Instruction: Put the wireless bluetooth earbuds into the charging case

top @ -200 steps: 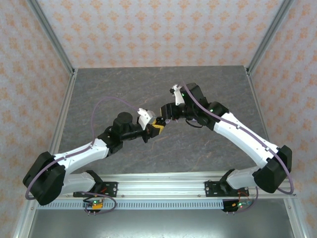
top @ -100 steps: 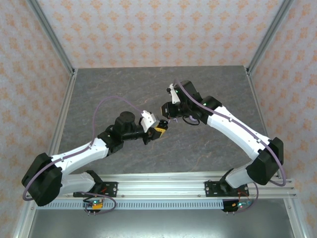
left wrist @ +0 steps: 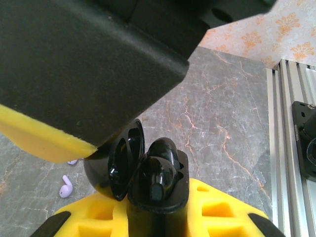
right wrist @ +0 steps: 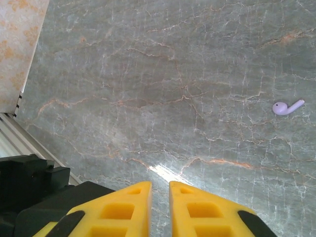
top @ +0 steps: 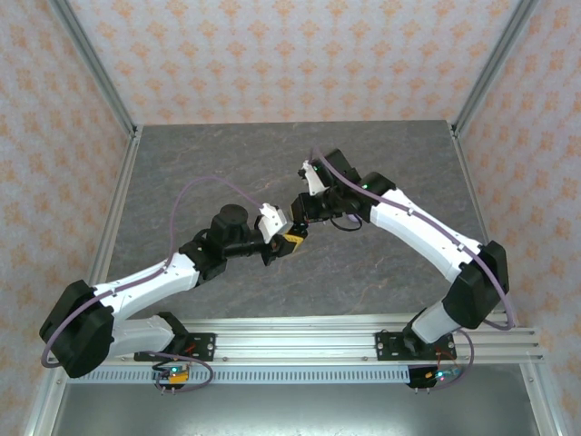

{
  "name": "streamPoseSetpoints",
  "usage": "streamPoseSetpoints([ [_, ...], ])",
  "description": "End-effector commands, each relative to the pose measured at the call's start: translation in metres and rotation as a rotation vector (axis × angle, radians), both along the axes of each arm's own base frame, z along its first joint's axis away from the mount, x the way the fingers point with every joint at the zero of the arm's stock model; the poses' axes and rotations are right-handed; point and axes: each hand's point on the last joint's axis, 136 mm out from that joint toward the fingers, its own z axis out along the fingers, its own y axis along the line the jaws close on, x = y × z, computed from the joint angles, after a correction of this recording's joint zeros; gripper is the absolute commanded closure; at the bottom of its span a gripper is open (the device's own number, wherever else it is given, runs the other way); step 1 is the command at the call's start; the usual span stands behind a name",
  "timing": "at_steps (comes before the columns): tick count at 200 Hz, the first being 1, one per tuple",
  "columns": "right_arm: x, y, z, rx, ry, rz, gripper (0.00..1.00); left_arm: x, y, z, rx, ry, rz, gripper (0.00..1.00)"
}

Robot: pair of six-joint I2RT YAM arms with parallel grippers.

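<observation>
Left end effector (top: 289, 238) clamps an open black charging case (left wrist: 158, 190), with a black earbud (left wrist: 163, 150) seated inside. Right end effector (right wrist: 159, 197) is closed, fingers almost touching. A lavender earbud (right wrist: 288, 107) lies on the bench (right wrist: 148, 74), ahead and right of it.

charging case (left wrist: 159, 183): base between the two yellow fingers, cut by the bottom edge; wells dark and glossy, contents not legible; too small to make out in the top view.
left gripper (left wrist: 121, 173): both fingers cut by the bottom edge.
lavender earbud (left wrist: 65, 186): tiny, soft-focused.
second lavender earbud (left wrist: 73, 161): mostly hidden under the right gripper's pad.
right gripper (right wrist: 160, 190): fingers cut by the bottom edge.
black block (right wrist: 29, 182): cropped at the corner, identity unclear.
</observation>
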Motion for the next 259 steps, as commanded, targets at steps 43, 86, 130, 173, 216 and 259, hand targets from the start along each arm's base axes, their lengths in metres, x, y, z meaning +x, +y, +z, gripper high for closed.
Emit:
streamPoseSetpoints([
  [43, -0.016, 0.004, -0.001, -0.001, 0.056, 0.076, 0.82, 0.027, 0.000, 0.022, -0.031, -0.022, 0.124, 0.88],
  [86, -0.018, 0.000, -0.004, -0.020, 0.061, 0.074, 0.82, 0.038, 0.005, 0.025, -0.043, -0.018, 0.194, 0.88],
  [130, -0.009, -0.008, -0.005, -0.061, 0.031, 0.024, 0.80, 0.041, 0.006, 0.025, -0.051, 0.001, 0.214, 0.87],
  [173, 0.019, -0.035, -0.001, -0.118, -0.050, -0.172, 0.70, 0.060, 0.017, 0.013, -0.032, 0.086, 0.355, 0.87],
  [216, 0.042, -0.084, -0.004, -0.091, -0.037, -0.400, 0.70, 0.093, 0.031, -0.009, -0.047, 0.319, 0.520, 0.87],
  [259, 0.039, -0.116, -0.019, -0.102, -0.002, -0.488, 0.70, 0.126, 0.041, -0.036, -0.015, 0.544, 0.644, 0.88],
])
